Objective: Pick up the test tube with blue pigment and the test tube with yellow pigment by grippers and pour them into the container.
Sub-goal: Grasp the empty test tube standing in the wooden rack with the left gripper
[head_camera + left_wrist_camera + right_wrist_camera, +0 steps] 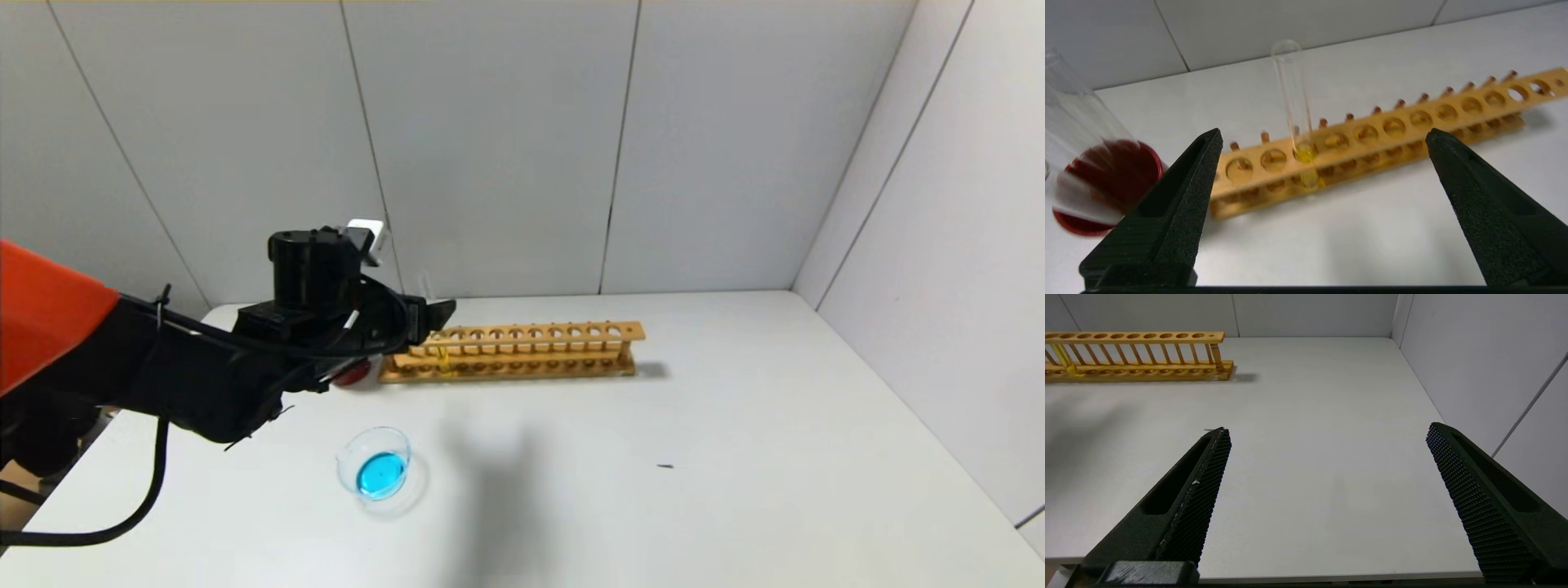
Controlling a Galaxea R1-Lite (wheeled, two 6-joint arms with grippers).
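Observation:
The test tube with yellow pigment (1295, 106) stands upright in a hole near the left end of the wooden rack (522, 351); it also shows in the head view (443, 356). My left gripper (1323, 134) is open and empty, just in front of the rack, with the yellow tube between and beyond its fingers. In the head view my left gripper (438, 316) is at the rack's left end. The container (375, 469) sits on the table nearer me and holds blue liquid. No tube with blue liquid shows. My right gripper (1327, 430) is open and empty above the table's near right part.
A dark red cup (1106, 183) stands left of the rack, mostly hidden behind my left arm in the head view (353, 374). A clear, blurred tube (1069, 102) leans in it. Grey walls close the table at the back and the right.

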